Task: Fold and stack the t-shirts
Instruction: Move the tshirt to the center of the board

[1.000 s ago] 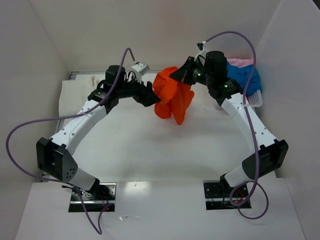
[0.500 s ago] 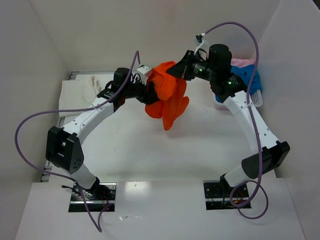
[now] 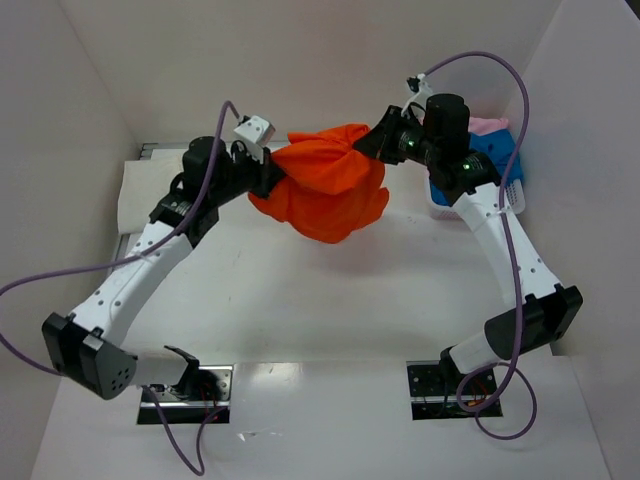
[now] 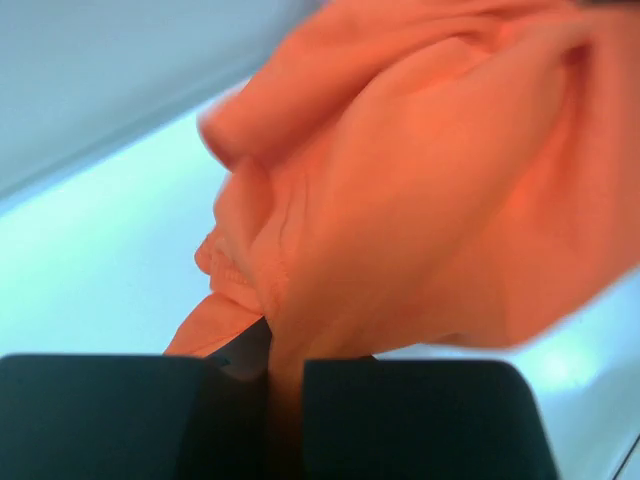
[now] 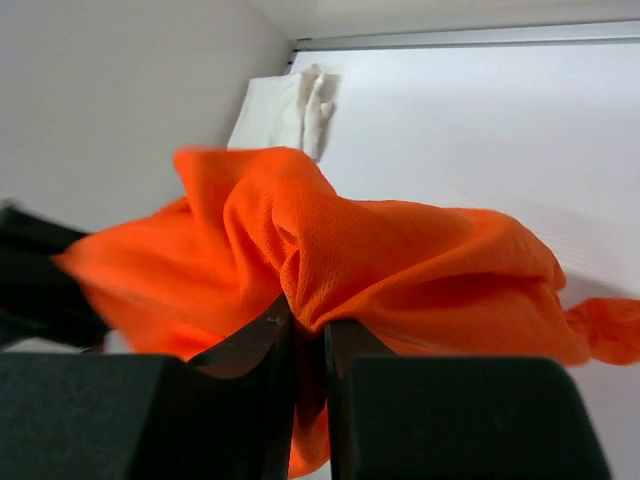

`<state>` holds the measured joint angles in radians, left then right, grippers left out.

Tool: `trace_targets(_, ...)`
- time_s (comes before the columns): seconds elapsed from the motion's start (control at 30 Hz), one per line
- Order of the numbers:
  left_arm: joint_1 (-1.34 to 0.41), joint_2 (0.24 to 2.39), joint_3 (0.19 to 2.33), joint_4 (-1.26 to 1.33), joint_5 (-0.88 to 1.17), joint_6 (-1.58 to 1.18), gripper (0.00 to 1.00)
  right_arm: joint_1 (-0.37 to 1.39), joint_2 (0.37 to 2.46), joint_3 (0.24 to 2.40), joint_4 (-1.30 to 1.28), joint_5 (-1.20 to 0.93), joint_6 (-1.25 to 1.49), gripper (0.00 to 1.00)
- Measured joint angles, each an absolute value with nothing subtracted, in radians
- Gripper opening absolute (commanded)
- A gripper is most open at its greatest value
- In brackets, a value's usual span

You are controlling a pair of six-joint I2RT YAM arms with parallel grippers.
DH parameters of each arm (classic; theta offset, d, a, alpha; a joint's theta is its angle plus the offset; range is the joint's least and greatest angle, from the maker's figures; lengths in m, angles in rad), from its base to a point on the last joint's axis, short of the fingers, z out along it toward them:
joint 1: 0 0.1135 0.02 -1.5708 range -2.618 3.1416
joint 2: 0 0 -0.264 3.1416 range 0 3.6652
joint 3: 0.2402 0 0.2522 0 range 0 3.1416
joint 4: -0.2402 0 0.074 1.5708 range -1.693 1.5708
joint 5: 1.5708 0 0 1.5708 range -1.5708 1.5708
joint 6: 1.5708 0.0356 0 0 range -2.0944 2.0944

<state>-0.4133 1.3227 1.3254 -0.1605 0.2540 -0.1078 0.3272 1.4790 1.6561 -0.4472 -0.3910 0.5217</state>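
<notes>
The orange t-shirt [image 3: 330,190] hangs bunched in the air above the back of the table, held between both grippers. My left gripper [image 3: 268,178] is shut on its left end; in the left wrist view the orange cloth [image 4: 420,180] runs down into the closed jaws of that gripper [image 4: 285,372]. My right gripper [image 3: 380,143] pinches the right end, and a fold of the orange t-shirt [image 5: 400,250] sits between the narrow jaws of that gripper [image 5: 308,335]. A blue t-shirt [image 3: 492,152] and a pink t-shirt [image 3: 488,126] lie in the basket. A cream-white t-shirt [image 3: 150,185] lies at the back left.
The white plastic basket [image 3: 514,196] stands at the back right against the wall. Walls enclose the table on the left, back and right. The cream-white t-shirt [image 5: 290,108] shows in the far corner of the right wrist view. Purple cables loop off both arms.
My left gripper closed on the orange t-shirt and pulled away to the left. The shirt went from a hanging bunch to a loose bunch held between the two grippers.
</notes>
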Motion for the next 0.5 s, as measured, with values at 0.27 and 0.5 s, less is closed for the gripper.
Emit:
trace_targets(0.27, -0.405, 1.224, 1.434, -0.239, 0.094, -0.107, 0.0, 0.32, 1.471, 1.643, -0.42, -0.373, 0.53, 0.09)
trace_targets(0.5, -0.405, 1.196, 1.442, -0.306, 0.007, -0.105, 0.0, 0.296, 1.47, 1.662, -0.368, -0.361, 0.562, 0.36)
